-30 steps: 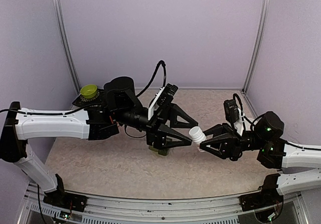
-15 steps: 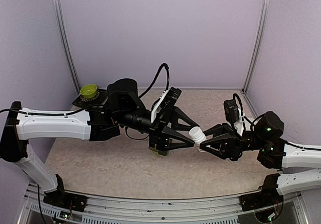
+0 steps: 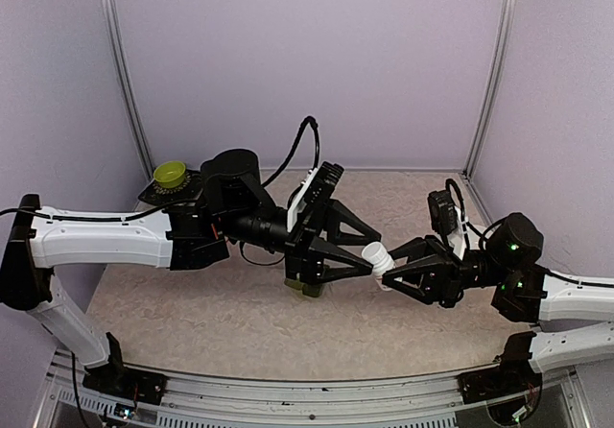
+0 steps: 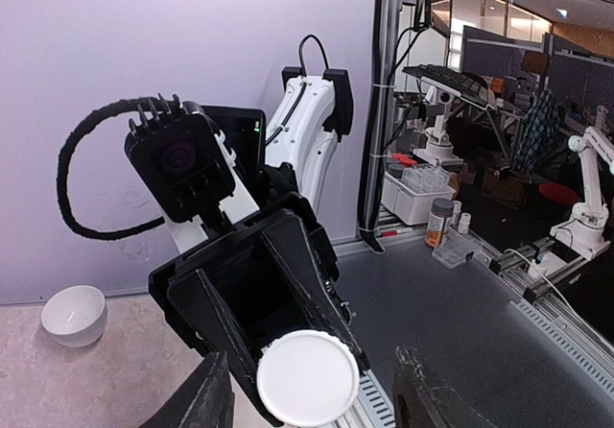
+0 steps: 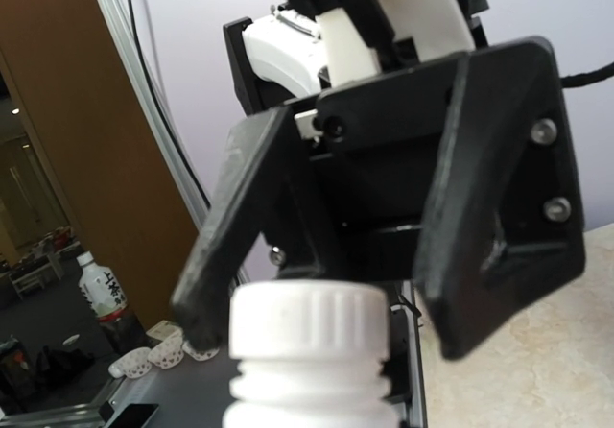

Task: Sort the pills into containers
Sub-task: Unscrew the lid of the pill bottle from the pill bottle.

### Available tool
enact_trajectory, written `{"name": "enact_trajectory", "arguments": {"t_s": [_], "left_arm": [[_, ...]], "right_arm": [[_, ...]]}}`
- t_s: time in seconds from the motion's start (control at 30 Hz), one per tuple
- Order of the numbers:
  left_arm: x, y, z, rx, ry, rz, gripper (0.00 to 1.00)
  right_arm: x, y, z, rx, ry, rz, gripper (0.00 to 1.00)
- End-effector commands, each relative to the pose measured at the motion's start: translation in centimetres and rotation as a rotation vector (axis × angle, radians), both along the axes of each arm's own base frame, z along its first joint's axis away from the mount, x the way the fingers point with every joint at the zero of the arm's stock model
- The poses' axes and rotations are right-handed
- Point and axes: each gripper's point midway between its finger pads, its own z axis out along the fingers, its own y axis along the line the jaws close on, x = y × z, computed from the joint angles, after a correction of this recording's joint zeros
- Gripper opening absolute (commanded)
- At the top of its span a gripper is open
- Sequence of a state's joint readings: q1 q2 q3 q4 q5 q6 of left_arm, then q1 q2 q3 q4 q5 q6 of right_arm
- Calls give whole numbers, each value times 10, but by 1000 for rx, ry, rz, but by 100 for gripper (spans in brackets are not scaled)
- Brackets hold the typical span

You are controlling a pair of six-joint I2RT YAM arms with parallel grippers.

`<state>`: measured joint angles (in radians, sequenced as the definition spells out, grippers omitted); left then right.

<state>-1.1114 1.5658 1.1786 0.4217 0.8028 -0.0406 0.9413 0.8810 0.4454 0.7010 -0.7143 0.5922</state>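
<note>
While the right gripper (image 3: 395, 273) is clutching the white bottle (image 3: 378, 256), the left gripper (image 3: 363, 255) is hanging wide open around its cap (image 4: 307, 378).
The bottle is lying sideways, cap aiming at the left gripper, likely for twisting off. The green containers (image 3: 309, 290) are sitting on the worktop (image 3: 192, 313) under that gripper, mostly hidden, so their long way is not showing.

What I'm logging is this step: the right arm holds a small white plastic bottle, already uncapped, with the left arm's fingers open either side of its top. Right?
Not uncapped: the right wrist view shows a ribbed white cap seated on the small white plastic bottle. The rest holds: the right arm's fingers grip it and the left fingers stand open either side.
</note>
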Motion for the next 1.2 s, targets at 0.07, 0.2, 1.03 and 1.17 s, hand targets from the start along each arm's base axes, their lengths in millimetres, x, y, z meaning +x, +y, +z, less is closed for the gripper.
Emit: {"name": "enact_trajectory", "arguments": {"t_s": [0.07,0.2,1.03,1.17], "left_arm": [[-2,4,10,-37,-16,-4,50],[-3,4,10,-36,-14,-7,47],[0,0,9,-15,10,8,28],[0,-1,13,-21,25,36,24]], "right_arm": [[0,-1,-2,5,-11,-4,0],[0,-1,-3,3,-9,-5,0],[2,-2,-4,-1,-10,-20,0],[6,-3,-5,-11,-20,-52,0]]}}
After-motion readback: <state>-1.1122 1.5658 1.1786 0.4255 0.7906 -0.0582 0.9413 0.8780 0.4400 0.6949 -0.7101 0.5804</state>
